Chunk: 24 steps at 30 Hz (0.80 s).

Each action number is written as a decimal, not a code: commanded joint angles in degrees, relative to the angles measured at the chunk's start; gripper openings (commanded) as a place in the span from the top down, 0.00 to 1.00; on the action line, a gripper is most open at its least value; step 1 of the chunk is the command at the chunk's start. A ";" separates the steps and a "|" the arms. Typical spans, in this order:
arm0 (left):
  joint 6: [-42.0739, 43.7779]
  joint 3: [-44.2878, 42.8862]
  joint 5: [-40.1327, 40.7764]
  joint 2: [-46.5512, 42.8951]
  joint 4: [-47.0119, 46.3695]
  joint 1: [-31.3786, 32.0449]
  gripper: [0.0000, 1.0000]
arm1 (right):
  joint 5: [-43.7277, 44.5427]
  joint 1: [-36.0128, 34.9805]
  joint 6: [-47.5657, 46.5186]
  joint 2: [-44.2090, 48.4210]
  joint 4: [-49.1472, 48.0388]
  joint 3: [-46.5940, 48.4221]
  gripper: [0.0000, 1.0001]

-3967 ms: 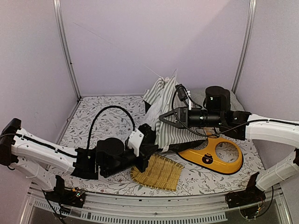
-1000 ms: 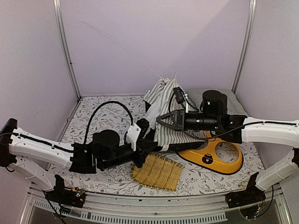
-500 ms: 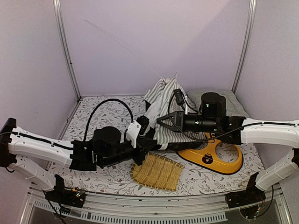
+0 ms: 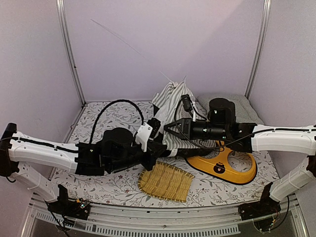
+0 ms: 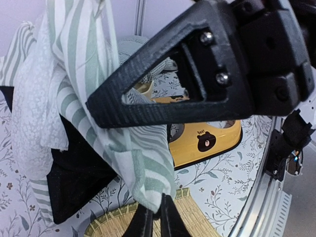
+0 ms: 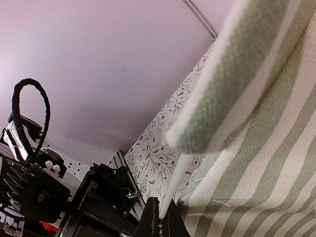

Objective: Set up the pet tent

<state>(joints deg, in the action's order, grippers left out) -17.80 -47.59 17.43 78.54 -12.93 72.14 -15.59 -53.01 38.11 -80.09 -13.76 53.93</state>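
The pet tent (image 4: 170, 103) lies crumpled at the back middle of the table, striped grey-green and white. One thin white pole (image 4: 128, 47) sticks out of it up and to the left. My left gripper (image 4: 157, 149) is shut on a lower corner of the striped fabric (image 5: 143, 173), as the left wrist view (image 5: 152, 217) shows. My right gripper (image 4: 168, 127) is shut on the end of a thin white pole (image 6: 175, 180) that enters a fabric sleeve (image 6: 256, 113); its jaws meet at the bottom of the right wrist view (image 6: 159, 221). Both grippers are close together at the tent's front.
A yellow pet bowl stand (image 4: 232, 165) with a bear mark lies right of the tent. A woven bamboo mat (image 4: 167, 181) lies in front. A checked cushion (image 4: 244, 106) sits at the back right. Metal frame posts (image 4: 69, 49) stand at the back corners.
My left arm has moved up and right toward the tent with the fabric corner. My right gripper has shifted a little to the left with the pole.
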 commanded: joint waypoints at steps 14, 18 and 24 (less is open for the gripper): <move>-3.82 1.22 0.66 -2.83 2.47 -1.46 0.77 | 5.56 0.66 -3.51 -1.28 3.13 1.90 1.00; -3.72 2.06 2.02 -6.23 2.95 -2.30 0.76 | 10.87 -1.31 -6.58 -1.96 7.11 3.89 1.00; -4.75 -1.26 2.79 -12.28 8.62 -7.49 0.66 | 18.99 -5.98 -12.46 -5.29 12.70 6.65 1.00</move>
<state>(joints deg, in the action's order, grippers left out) -21.56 -46.19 18.87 70.02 -8.34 68.75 -4.49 -56.40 31.81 -82.85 -6.55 58.57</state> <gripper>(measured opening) 0.318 0.016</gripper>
